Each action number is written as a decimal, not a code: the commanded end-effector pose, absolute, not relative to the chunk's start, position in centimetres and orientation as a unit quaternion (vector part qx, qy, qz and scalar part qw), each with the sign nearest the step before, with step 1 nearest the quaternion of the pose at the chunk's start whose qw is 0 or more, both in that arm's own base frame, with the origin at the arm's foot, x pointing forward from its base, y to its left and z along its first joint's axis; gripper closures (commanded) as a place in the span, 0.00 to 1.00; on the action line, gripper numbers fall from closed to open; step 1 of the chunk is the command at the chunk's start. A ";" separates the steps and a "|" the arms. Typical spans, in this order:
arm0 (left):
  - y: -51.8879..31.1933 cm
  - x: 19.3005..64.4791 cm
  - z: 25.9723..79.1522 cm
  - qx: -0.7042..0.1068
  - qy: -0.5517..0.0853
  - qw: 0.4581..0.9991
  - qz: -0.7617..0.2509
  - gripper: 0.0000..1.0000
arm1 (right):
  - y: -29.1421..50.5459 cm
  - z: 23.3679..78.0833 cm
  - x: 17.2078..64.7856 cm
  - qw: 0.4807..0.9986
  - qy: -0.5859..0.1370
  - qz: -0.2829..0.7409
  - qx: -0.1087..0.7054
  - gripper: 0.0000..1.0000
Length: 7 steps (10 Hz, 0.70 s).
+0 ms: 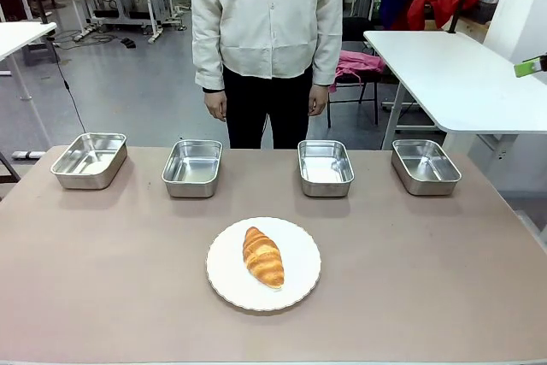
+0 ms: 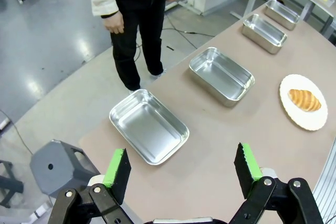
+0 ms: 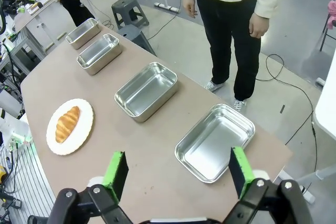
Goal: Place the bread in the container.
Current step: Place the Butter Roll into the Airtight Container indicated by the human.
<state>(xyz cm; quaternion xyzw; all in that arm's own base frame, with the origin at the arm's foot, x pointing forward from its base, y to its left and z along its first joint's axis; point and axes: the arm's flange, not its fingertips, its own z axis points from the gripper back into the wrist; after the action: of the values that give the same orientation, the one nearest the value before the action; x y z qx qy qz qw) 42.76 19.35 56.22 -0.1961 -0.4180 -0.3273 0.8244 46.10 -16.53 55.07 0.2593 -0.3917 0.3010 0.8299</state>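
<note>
The bread, a golden-brown croissant, lies on a round white plate in the middle of the table. Several alike steel pans stand in a row along the far edge; which one is the container I cannot tell. Seen from the front, the two middle pans are nearest the plate. My left gripper hangs open high above the table's end, over a pan, with the bread far off. My right gripper is open above the opposite end pan, and the bread lies far off.
A person stands at the far side behind the pans, arms hanging down. A grey stool stands on the floor beside the table's left end. A white table stands at the back right.
</note>
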 end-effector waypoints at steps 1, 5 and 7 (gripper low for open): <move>19.3 42.6 56.4 -0.196 -0.422 0.821 -0.332 0.00 | -16.4 55.1 46.2 0.829 -0.395 0.299 0.260 0.00; 19.3 42.6 56.4 -0.196 -0.422 0.821 -0.332 0.00 | -16.4 55.1 46.2 0.829 -0.395 0.299 0.260 0.00; 19.3 42.6 56.4 -0.196 -0.422 0.821 -0.332 0.00 | -16.4 55.1 46.2 0.829 -0.395 0.299 0.260 0.00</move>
<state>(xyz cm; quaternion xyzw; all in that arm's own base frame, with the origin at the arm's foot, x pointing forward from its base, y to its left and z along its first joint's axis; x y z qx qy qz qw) 42.76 19.36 56.22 -0.1960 -0.4181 -0.3272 0.8245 46.11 -16.55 55.06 0.2591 -0.3915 0.3009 0.8301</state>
